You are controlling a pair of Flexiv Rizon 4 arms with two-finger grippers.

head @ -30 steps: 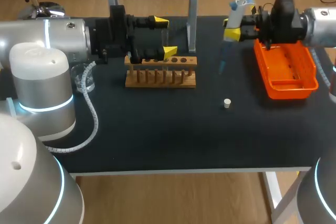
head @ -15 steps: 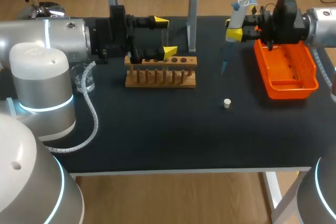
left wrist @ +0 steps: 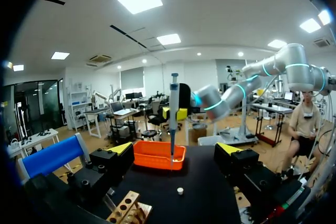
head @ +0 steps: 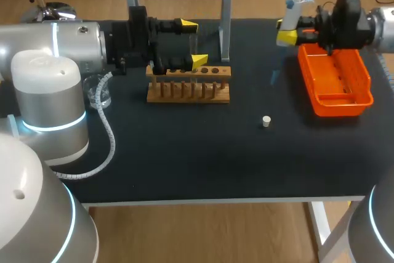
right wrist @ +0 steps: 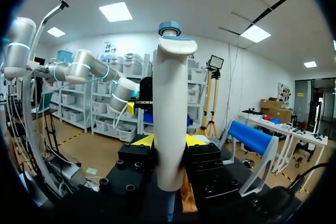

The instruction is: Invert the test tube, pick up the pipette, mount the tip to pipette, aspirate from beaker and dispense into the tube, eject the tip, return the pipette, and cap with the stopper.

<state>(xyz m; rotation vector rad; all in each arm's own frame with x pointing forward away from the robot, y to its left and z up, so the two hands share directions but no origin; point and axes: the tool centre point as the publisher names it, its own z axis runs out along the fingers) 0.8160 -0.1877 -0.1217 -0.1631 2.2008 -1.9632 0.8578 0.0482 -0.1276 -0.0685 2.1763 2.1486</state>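
Firmly clamped between the 2 fingers of the right gripper (head: 290, 29) is the pipette (head: 297, 5). In the right wrist view its white body (right wrist: 170, 114) stands pressed on both sides by the black finger blocks. Its long axis runs upright, with the blue plunger cap at the top above the fingers. The slim blue tip points straight down below them. The orange tray (head: 363, 100) lies under and just behind that gripper, and its ribbed floor shows; I cannot make out anything lying in it. The pipette's tip hangs beside the tray's wall on the side toward the wooden rack (head: 188, 90), above the dark table (head: 184, 158) and not touching it. The left gripper (head: 193, 44) hovers right over the rack with its 2 yellow-tipped fingers standing wide apart. In the left wrist view the rack's row of round holes (left wrist: 126, 209) sits just beneath it. The clear beaker (head: 97, 93) stands well behind the left gripper, close beside that arm's base, and whether it holds liquid cannot be told. The small white stopper (head: 266, 121) lies alone on the table ahead of the left gripper, between the rack and the tray.
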